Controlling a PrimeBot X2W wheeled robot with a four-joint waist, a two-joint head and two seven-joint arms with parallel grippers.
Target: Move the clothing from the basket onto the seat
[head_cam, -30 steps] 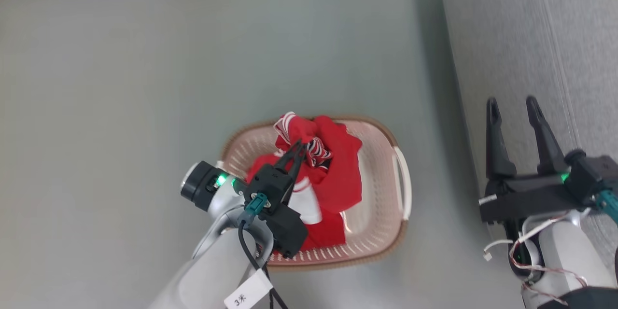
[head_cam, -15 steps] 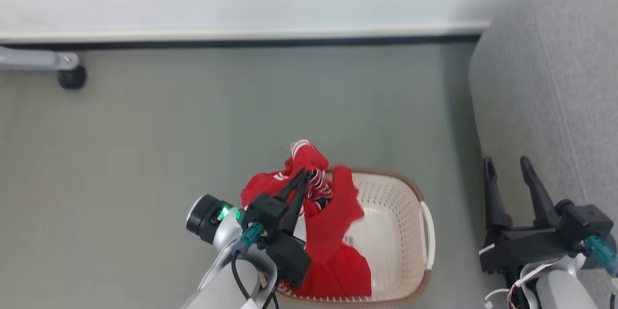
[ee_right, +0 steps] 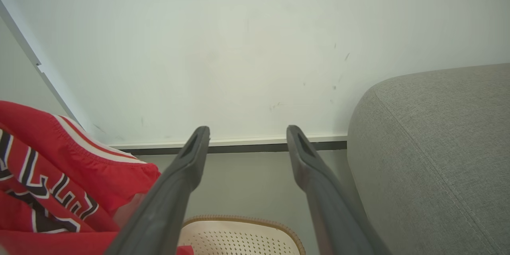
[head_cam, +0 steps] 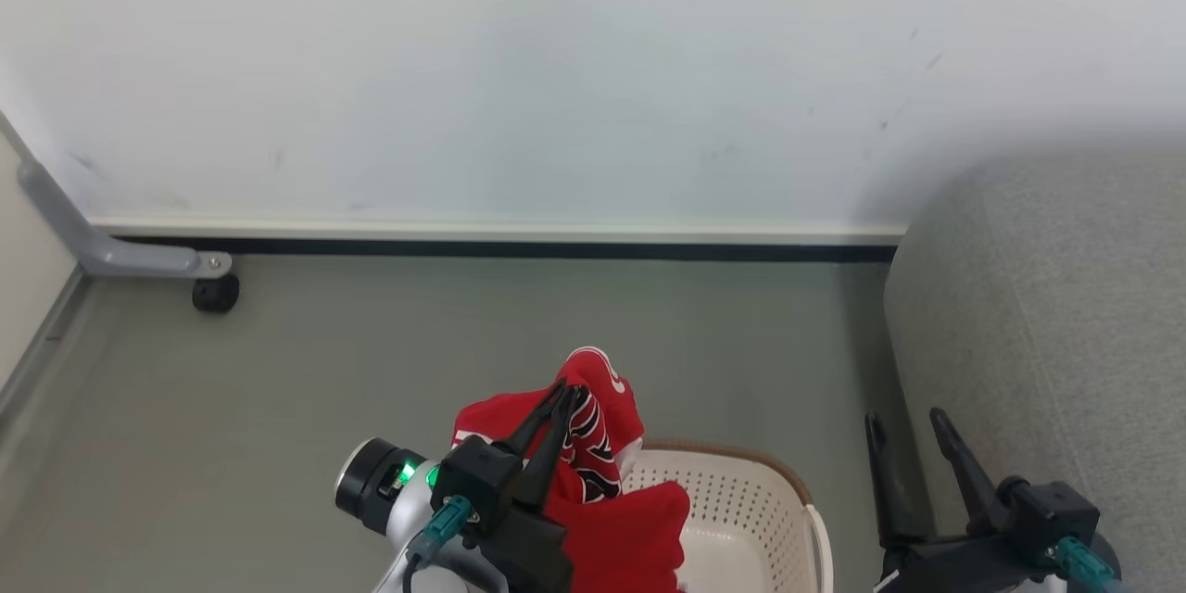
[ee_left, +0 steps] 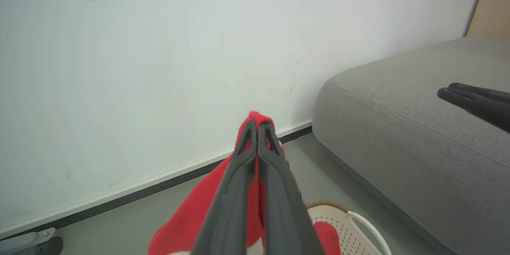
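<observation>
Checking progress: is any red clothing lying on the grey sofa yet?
No, the red clothing hangs pinched in the left gripper above the basket, apart from the sofa.

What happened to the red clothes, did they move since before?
Yes. Against the basket, the clothing has lifted upward, mostly out, pinched in the left gripper.

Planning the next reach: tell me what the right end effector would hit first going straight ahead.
Likely the white wall near its skirting board, though depth is unclear; the right end effector points clear of the sofa.
</observation>
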